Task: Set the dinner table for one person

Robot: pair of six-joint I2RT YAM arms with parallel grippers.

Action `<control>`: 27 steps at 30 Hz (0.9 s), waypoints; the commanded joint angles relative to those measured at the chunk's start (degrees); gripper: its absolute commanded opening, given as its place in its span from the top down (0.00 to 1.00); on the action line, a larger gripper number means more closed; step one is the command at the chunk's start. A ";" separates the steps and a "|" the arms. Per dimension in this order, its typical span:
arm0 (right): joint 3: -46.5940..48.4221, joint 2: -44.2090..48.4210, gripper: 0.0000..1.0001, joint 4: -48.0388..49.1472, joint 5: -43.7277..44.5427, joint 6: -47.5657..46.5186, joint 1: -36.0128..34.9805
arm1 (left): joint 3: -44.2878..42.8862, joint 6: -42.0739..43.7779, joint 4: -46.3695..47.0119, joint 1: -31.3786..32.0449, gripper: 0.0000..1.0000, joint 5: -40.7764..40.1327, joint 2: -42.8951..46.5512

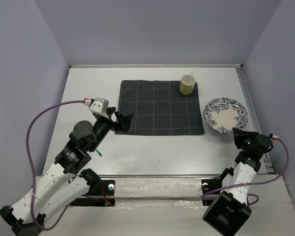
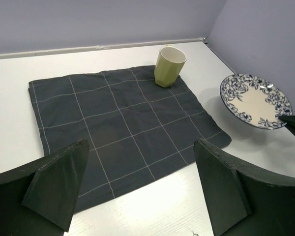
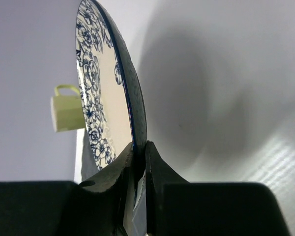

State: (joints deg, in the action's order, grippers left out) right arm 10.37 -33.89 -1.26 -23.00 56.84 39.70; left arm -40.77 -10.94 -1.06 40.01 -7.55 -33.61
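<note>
The white dinner table (image 1: 152, 152) carries a dark navy checked cloth mat (image 1: 160, 107), also in the left wrist view (image 2: 118, 128). A pale green cup (image 1: 188, 84) stands on the mat's far right corner (image 2: 169, 66). A white plate with a blue flower rim (image 1: 226, 114) is right of the mat, lifted off the table. My right gripper (image 1: 240, 132) is shut on the plate's near rim (image 3: 137, 132). My left gripper (image 1: 124, 122) is open and empty over the mat's near left corner; its fingers (image 2: 59, 182) frame the mat edge.
Purple walls close the table on the left, back and right. A raised edge (image 1: 246, 88) runs along the right side. A taped strip (image 1: 157, 187) lies along the near edge between the arm bases.
</note>
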 commanded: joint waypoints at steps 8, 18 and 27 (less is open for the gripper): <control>14.67 -1.26 1.00 16.99 -23.39 0.21 -3.56 | -0.27 0.92 3.87 -1.77 0.01 -1.76 -1.81; 26.01 -6.45 1.00 9.79 -18.40 -3.57 -26.48 | -0.18 0.31 3.96 -4.41 0.01 -3.61 -0.59; 25.75 -20.59 1.00 18.82 0.14 -4.37 -50.85 | -0.01 0.04 3.87 -6.17 0.01 -4.49 -0.76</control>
State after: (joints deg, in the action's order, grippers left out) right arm 32.93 -49.54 4.97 -31.03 51.13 -3.77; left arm -40.77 -10.98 -0.19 34.37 -10.59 -34.72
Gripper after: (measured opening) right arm 0.153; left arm 0.989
